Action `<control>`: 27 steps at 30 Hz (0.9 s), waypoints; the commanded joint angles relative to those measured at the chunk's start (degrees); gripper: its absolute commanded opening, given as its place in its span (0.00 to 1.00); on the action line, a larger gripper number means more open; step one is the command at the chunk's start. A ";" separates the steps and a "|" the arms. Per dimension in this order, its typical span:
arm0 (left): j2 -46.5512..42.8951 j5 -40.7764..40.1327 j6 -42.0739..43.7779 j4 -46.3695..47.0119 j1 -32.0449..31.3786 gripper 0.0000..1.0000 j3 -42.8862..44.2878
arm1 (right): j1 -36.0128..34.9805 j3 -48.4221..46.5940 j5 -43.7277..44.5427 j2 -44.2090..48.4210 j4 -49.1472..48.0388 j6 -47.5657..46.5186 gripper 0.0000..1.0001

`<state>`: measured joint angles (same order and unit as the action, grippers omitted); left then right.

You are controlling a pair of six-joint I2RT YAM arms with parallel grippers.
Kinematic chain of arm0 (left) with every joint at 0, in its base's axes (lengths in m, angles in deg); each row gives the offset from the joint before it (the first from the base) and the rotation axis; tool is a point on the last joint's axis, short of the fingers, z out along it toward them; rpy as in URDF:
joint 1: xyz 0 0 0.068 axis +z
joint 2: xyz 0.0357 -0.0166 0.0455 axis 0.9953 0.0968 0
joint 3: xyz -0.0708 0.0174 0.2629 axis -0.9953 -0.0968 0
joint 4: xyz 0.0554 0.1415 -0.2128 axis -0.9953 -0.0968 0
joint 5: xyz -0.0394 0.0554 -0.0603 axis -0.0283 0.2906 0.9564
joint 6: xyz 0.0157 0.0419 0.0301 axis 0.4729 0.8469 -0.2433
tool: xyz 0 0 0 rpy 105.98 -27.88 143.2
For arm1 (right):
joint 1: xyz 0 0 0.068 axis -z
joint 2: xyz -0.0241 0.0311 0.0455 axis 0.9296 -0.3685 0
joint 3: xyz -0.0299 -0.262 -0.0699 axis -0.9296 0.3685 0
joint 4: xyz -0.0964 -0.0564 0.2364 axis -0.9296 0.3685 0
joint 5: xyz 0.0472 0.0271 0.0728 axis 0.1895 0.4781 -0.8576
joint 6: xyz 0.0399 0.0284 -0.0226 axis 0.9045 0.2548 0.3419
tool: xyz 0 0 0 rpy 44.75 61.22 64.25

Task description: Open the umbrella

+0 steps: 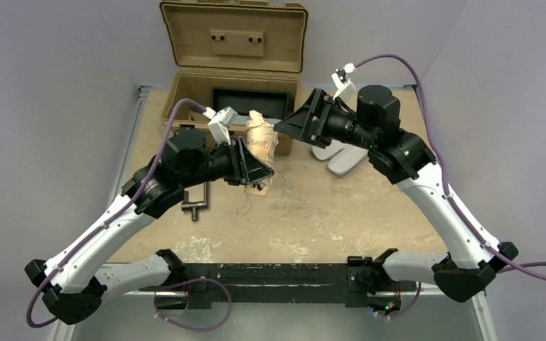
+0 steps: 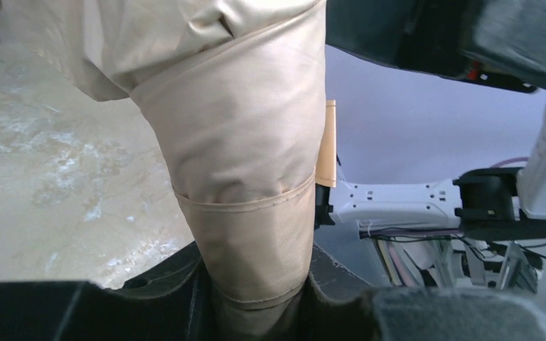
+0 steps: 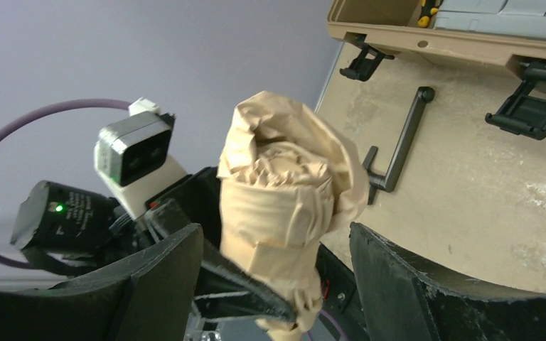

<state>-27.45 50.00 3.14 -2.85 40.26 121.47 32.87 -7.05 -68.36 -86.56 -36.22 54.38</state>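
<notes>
The folded cream-tan umbrella (image 1: 263, 142) is held upright above the table, its closure band still wrapped around the fabric (image 2: 249, 213). My left gripper (image 1: 254, 167) is shut on its lower part, the fabric pinched between the black jaws (image 2: 256, 291). Its tan knob (image 1: 259, 187) and strap hang below. My right gripper (image 1: 289, 125) is open at the umbrella's upper end. In the right wrist view the bunched top (image 3: 284, 185) stands between and beyond the two spread fingers (image 3: 156, 277), touching neither.
An open tan toolbox (image 1: 234, 71) stands at the back; its front latches show in the right wrist view (image 3: 533, 106). A lavender-grey case (image 1: 341, 158) lies under the right arm. A black metal bar tool (image 1: 195, 202) lies at the left.
</notes>
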 commanded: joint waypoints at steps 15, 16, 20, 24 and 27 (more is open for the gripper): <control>3.77 -5.56 2.57 6.91 -0.21 0.00 5.17 | -0.93 5.70 -2.49 1.97 -4.23 1.93 0.61; 3.87 -5.44 2.61 6.99 -0.20 0.00 5.24 | -0.93 5.79 -2.56 1.88 -4.42 2.11 0.60; 4.22 -5.27 2.99 7.39 -0.35 0.00 5.26 | -1.17 5.70 -2.65 1.21 -5.11 2.41 0.59; 4.69 -5.18 3.46 7.39 -0.63 0.00 5.64 | -1.46 5.96 -2.34 0.51 -5.30 2.44 0.57; 4.91 -5.05 3.94 7.40 -0.82 0.00 5.94 | -1.57 6.55 -1.89 0.12 -5.40 2.20 0.52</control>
<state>-22.42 43.88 4.99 -1.84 40.00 123.44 31.67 -1.15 -70.33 -85.97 -38.91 56.33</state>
